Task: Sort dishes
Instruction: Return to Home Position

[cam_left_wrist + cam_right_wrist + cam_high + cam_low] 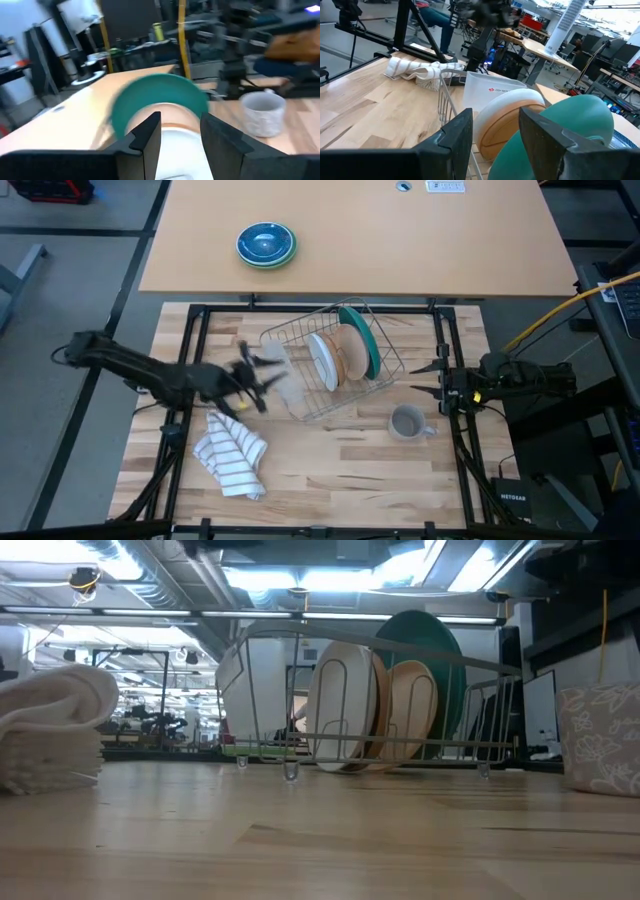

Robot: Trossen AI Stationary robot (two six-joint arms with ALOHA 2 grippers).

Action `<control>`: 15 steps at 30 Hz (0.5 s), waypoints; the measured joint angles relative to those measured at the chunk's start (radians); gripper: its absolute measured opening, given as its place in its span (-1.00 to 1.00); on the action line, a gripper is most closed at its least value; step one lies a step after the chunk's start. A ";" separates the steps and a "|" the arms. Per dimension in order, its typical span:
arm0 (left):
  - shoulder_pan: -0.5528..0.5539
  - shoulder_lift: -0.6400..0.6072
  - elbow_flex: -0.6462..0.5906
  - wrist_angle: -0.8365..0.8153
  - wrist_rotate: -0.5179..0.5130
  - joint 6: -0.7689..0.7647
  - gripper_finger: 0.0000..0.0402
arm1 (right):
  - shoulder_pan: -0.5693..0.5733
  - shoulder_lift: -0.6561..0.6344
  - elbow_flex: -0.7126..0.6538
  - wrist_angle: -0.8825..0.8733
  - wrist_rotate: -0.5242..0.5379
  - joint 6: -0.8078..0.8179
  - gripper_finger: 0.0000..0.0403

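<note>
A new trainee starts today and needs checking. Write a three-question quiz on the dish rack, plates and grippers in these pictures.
1. True or false: the mug stands on the table outside the dish rack.
2. Between the white plate and the green plate stands: A the mug, B the tan plate, C nothing.
3. What do the left gripper and right gripper hold?
Key: 1 true. 2 B. 3 nothing; both are open.

We saw a striped towel (pixel 237 455) near left on the tabletop (pixel 330 480), a grey mug (pixel 407 422) right, blue bowls (pixel 266 244) far.
</note>
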 joint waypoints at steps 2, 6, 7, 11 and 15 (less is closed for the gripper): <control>0.030 -0.134 0.000 -0.136 0.008 -0.030 -0.37 | 0.000 0.000 0.000 0.000 0.000 0.000 -0.18; 0.080 -0.368 0.001 -0.404 0.091 -0.102 -0.37 | 0.000 0.000 0.000 0.000 0.000 -0.003 -0.18; 0.089 -0.414 0.000 -0.462 0.112 -0.124 -0.37 | 0.000 0.000 0.000 0.000 0.003 -0.005 -0.18; 0.101 -0.572 -0.100 -0.482 0.172 -0.163 -0.37 | 0.000 0.000 0.000 -0.001 0.036 -0.011 -0.18; 0.102 -0.724 -0.305 -0.366 0.181 -0.196 -0.37 | 0.000 -0.021 0.000 -0.010 0.046 -0.034 -0.18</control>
